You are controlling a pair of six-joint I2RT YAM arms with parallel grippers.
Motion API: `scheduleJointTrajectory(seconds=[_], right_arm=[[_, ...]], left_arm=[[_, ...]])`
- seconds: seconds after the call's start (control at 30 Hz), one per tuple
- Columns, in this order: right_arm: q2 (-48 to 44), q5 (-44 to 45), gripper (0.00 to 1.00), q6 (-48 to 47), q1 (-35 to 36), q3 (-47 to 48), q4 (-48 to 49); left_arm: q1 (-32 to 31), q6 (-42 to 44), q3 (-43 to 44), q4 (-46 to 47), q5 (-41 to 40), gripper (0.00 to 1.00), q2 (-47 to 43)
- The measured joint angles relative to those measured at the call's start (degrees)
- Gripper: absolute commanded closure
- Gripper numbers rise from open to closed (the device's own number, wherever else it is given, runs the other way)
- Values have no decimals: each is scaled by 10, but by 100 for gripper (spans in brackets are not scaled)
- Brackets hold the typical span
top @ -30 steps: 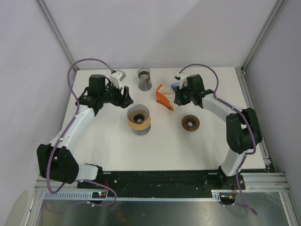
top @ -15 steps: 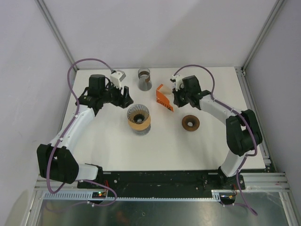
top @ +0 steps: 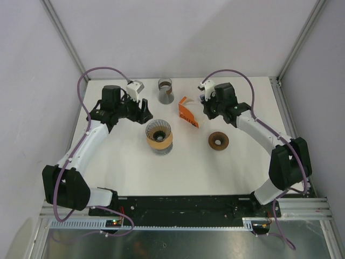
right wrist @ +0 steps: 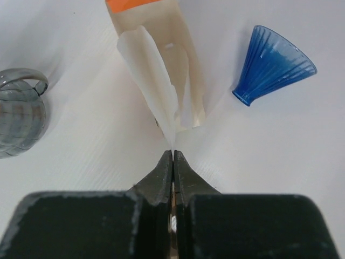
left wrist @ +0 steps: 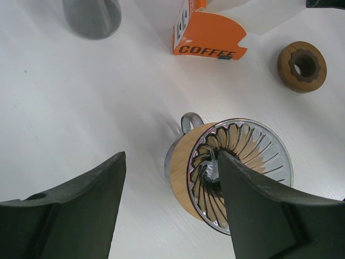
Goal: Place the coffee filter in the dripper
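Protruding from orange box (top: 188, 115): coffee filter (right wrist: 153, 86).

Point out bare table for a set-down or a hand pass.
Widest bare patch: the near strip of table between the dripper, the wooden ring and the arm bases. Also bare: the far right corner beyond the right arm. Crowded: the far middle, where the grey cup, the orange filter box and the right fingers sit close.

Top camera looks down on the whole table (top: 135, 172); wrist cameras peer closely past the left gripper (left wrist: 171, 159) and right gripper (right wrist: 172, 155), sharing the box (left wrist: 207, 38) ahead.
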Motion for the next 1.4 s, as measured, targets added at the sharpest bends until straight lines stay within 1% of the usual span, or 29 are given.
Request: scheduleJointTrajectory(seconds=[0.1,0.2,0.3,0.4,0.47,0.6,0.77,0.83,0.93,1.07,1.13,1.2,1.27,1.4], right_arm=[[-17,11,100,-20,2,0,-18],[-55,19,100,-46,3,-1,-37],[-126,16,100,-84,5,-2,-61],[-213,-6,100,-123,10,-2,-76],[-254,-24,100,-145,18,-2,-87],[-301,-73,100,-192,61,-2,-124],[-301,-117,100,-240,147,-2,-169],[-298,-127,100,-253,178,-2,-174],[-291,-137,100,-269,215,-2,-174],[-275,-143,100,-279,236,-2,-167],[-264,-145,100,-281,243,-2,-162],[-253,-145,100,-283,248,-2,-156],[-244,-145,100,-283,252,-2,-154],[-230,-145,100,-284,261,-2,-152]], left_arm=[[0,1,0,0,1,27,0],[0,10,4,-5,7,27,0],[0,25,17,-16,26,27,-1],[0,43,37,-31,56,27,-5],[0,54,52,-38,76,27,-8],[0,73,90,-64,114,28,-21],[-7,104,144,-109,160,28,-43],[-19,122,160,-132,175,28,-55],[-54,154,176,-174,187,28,-72],[-94,202,180,-242,210,24,-83],[-102,221,180,-271,221,22,-83],[-108,240,180,-298,232,22,-83],[-112,255,180,-315,244,23,-83],[-121,279,180,-335,253,29,-84]])
